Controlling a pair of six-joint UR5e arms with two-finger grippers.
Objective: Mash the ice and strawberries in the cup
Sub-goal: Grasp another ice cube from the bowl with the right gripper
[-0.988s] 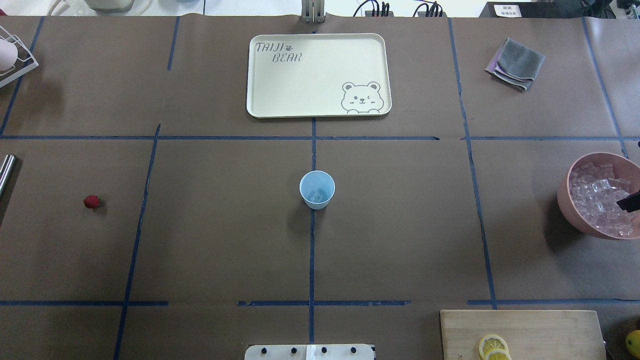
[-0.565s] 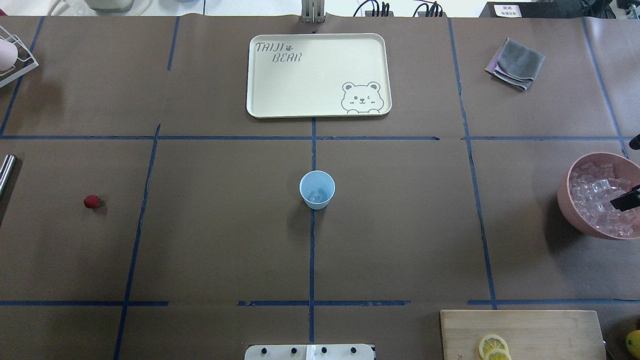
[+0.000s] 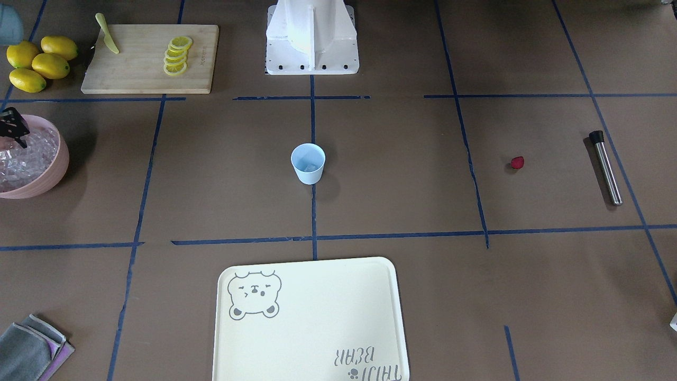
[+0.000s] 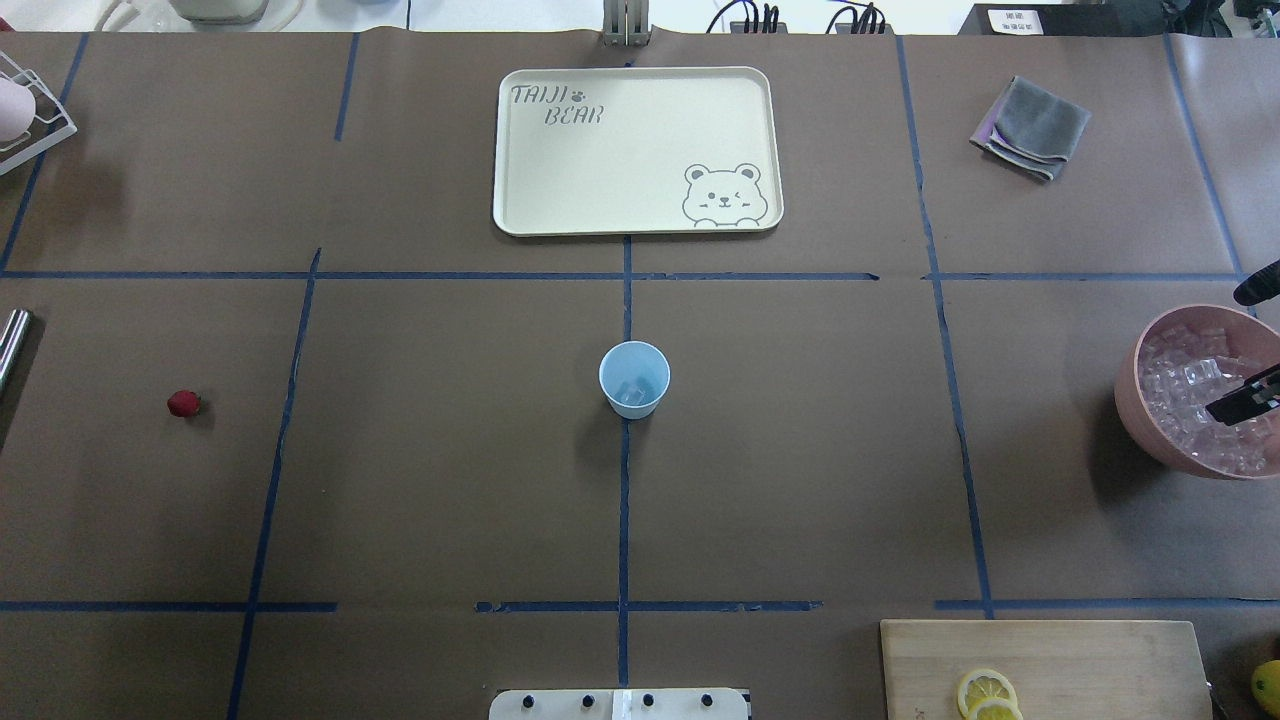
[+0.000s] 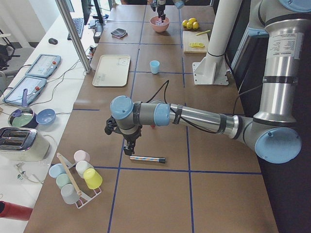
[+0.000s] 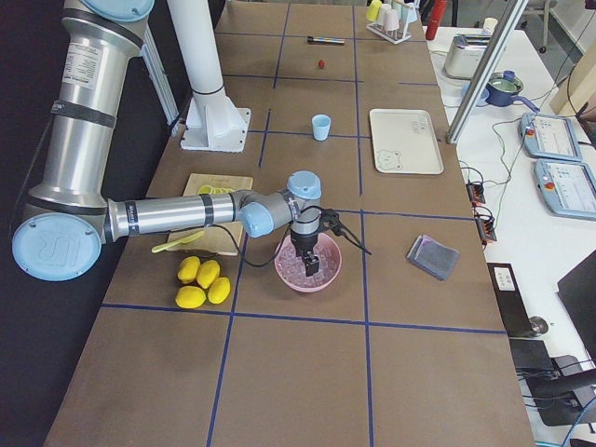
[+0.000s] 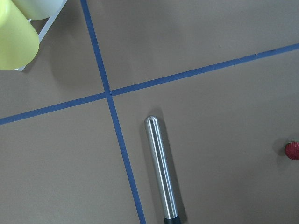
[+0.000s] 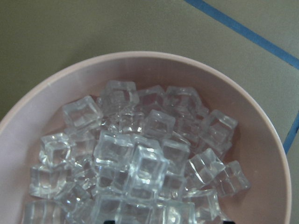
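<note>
Though ice (image 4: 630, 393) sits in the cup (image 4: 634, 378), strawberry (image 4: 184, 404) lies well left of cup, muddler (image 3: 606, 169) beyond, nothing mashed; right gripper (image 4: 1238, 401) far right of cup, left gripper (image 5: 130, 149) far left; jaws' opening: right open, left can't tell.

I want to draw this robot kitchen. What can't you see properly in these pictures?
- Right gripper: cut off by the overhead view's right edge, above the bowl; open.
- Left gripper: small, in the left side view only; its wrist view shows no fingers.
- Ice in the cup: overhead, too small and clear to count.
- Lemon: cut by the overhead's bottom-right corner.
</note>
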